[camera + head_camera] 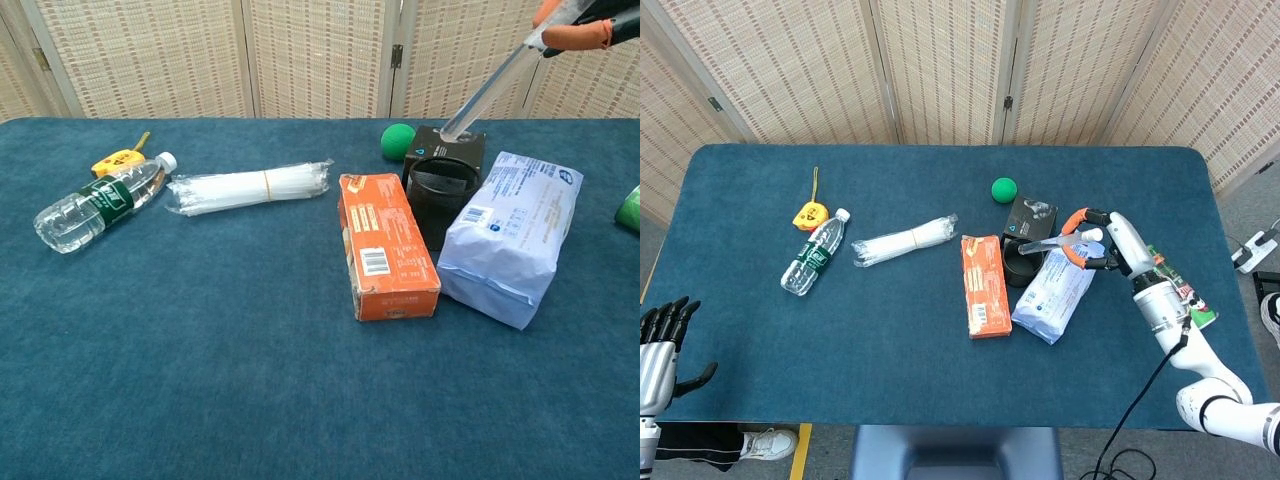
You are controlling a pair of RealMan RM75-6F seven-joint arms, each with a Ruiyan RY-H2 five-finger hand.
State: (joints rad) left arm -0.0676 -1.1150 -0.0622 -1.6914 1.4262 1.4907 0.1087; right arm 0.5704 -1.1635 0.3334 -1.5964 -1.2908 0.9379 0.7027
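A clear tube (pixel 1045 241) is pinched between the orange-tipped fingers (pixel 1077 216) of the right hand (pixel 1108 240), which is held above the right part of the blue table (pixel 890 330). The tube is tilted, its upper end in the fingers and its lower end slanting down to the left; in the chest view the tube (pixel 490 82) is seen to end just over the black box (pixel 447 147), right behind the black cup (pixel 443 190), and whether the tip touches the box cannot be told. The right hand (pixel 585 25) is only partly caught at the top edge of that view. The cup stands upright between the orange carton (pixel 984 284), which lies flat on its left, and the white pouch (pixel 1053 294), which leans against it on the right. A green ball (pixel 1004 189) lies just behind the box. Further left, well apart from the hand, a bundle of clear straws (pixel 904 240), a water bottle (pixel 815 252) on its side and a yellow tape measure (pixel 809 212) are laid out. The left hand (pixel 660 335) is seen at the lower left corner, over the table's front left corner, holding nothing, with its fingers straight and slightly apart.
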